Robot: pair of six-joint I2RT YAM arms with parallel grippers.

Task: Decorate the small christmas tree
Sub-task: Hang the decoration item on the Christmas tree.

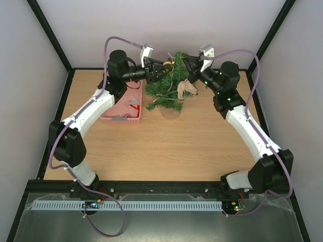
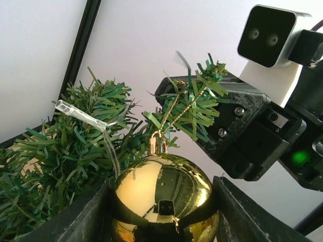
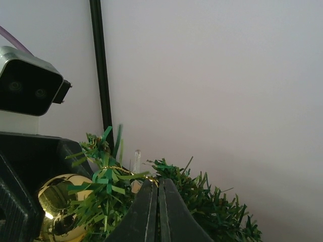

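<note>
From above, the small christmas tree (image 1: 166, 85) stood upright on its round pale base (image 1: 170, 112) toward the far middle of the wooden table (image 1: 166, 148), just right of a pink basket (image 1: 121, 112) with a few small things in it. A beige ornament (image 1: 185, 88) hung on the tree's right side. Both arms reached in at the treetop, the left gripper (image 1: 168, 69) from the left and the right gripper (image 1: 186, 62) from the right, nearly meeting among the upper branches. Through the left wrist camera, the left fingers (image 2: 83, 218) were clamped on either side of a shiny gold bauble (image 2: 164, 196), held just under a branch tip. Its thin gold cord (image 2: 176, 108) ran up from the cap into the needles right at the nose of the other gripper. A clear little light bulb (image 2: 68, 107) on a pale wire poked out of the branches to the left. Through the right wrist camera, the right fingers were pressed tight together with no gap, their tips at the sprig where the cord lay; I could not tell whether the cord was pinched between them. The bauble showed low on the left beside the black body of the left gripper.
</note>
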